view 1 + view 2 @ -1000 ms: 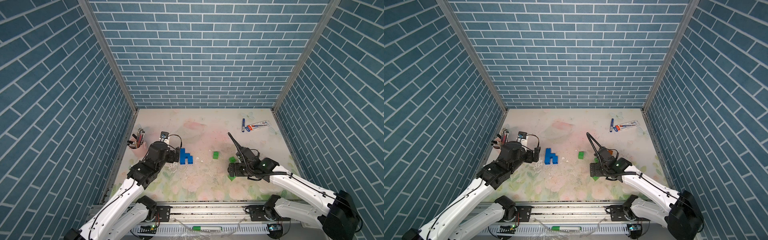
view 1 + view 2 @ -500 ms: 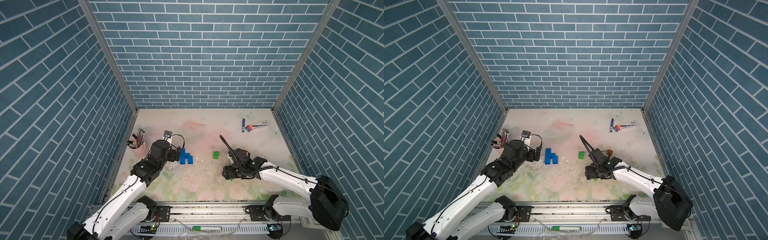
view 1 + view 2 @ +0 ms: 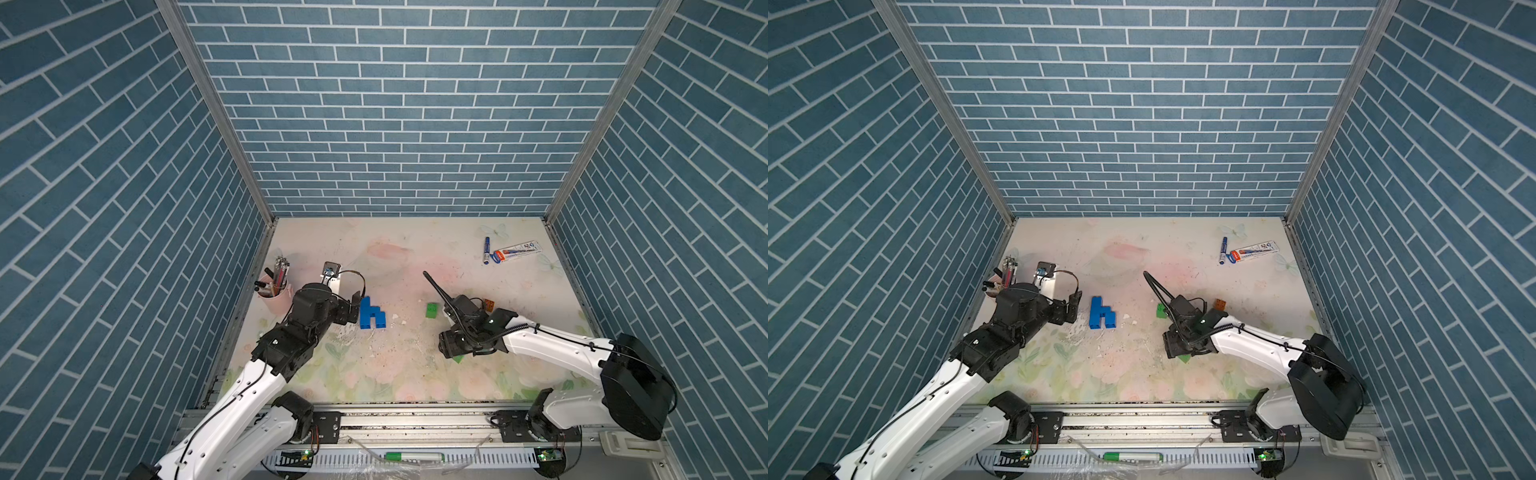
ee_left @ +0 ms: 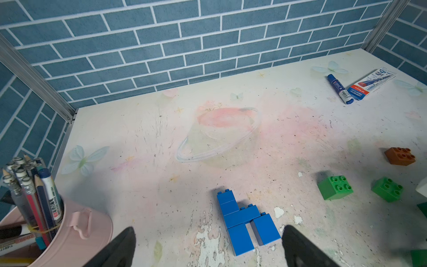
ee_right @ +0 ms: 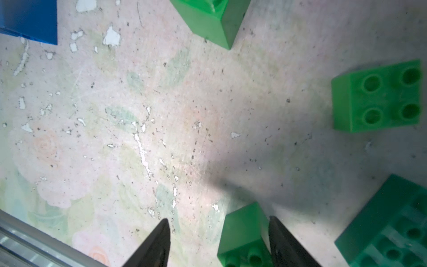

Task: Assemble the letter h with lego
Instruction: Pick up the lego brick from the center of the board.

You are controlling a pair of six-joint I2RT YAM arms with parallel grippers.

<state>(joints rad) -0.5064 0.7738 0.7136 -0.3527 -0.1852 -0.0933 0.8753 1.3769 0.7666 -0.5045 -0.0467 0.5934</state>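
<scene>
**Both arms at the lego, seen in both top views and from each wrist.** The blue lego h [image 3: 372, 313] lies flat and assembled on the table [image 3: 415, 257], left of centre. My left tool [image 4: 208, 231] hangs just beside the h, released. Its fingers [image 4: 120, 245] are spread wide, and the h lies just in front of them, untouched. My right tool [image 5: 218, 220] is lowered close to the table, right of centre, with its jaws partly apart around a small green brick [image 5: 245, 231]. One finger [image 5: 284, 240] lies against the brick's side and the other stands clear of it, so nothing is clamped. A square green brick [image 5: 376, 97] sits studs up nearby, and a long green brick [image 5: 392, 226] lies just beside the tool. A further green brick [image 3: 431, 310] rests between my right tool and the h. The orange brick [image 3: 489, 304] sits behind my right arm, toward the back wall. A blue marker pen [image 3: 485, 250] and its box [image 3: 517, 251] lie near the far right corner, well apart from the lego. A pink cup [image 3: 274, 301] of pens stands at the table's left edge, beside my left arm.
</scene>
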